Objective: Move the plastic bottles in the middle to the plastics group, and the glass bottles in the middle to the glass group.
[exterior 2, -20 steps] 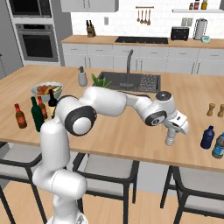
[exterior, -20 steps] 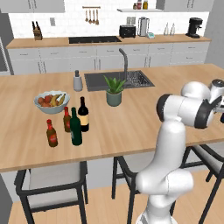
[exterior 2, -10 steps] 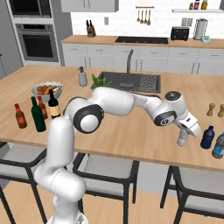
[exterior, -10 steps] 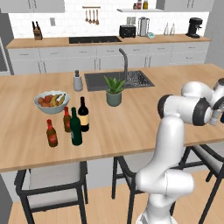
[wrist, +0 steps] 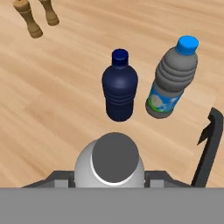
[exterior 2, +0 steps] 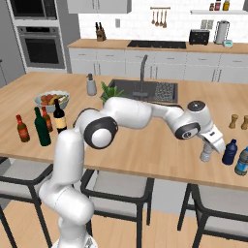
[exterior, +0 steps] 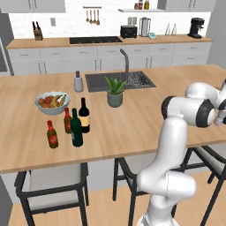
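My gripper (exterior 2: 211,145) is shut on a small pale plastic bottle (exterior 2: 207,153), held upright at the right end of the island. Whether the bottle touches the counter I cannot tell. In the hand view its grey cap (wrist: 114,158) sits between my gripper (wrist: 111,177) jaws. Just beyond it stand the plastics group: a dark blue bottle (wrist: 119,87) (exterior 2: 229,152) and a grey bottle with a blue cap (wrist: 173,81) (exterior 2: 241,161). At the island's left stand the near-black wine bottle (exterior: 84,115), the dark green bottle (exterior: 77,128) and two small brown red-labelled bottles (exterior: 52,134) (exterior: 67,120).
Two wooden mills (exterior 2: 234,121) (wrist: 28,19) stand behind the plastic bottles. A fruit bowl (exterior: 51,102), a potted plant (exterior: 115,92), a soap dispenser (exterior: 78,82) and the sink (exterior: 119,80) occupy the island's far side. Stools stand along the near edge.
The arm has carried the pale bottle to the right, bringing it close beside the dark blue bottle. The bottles at the left have not moved.
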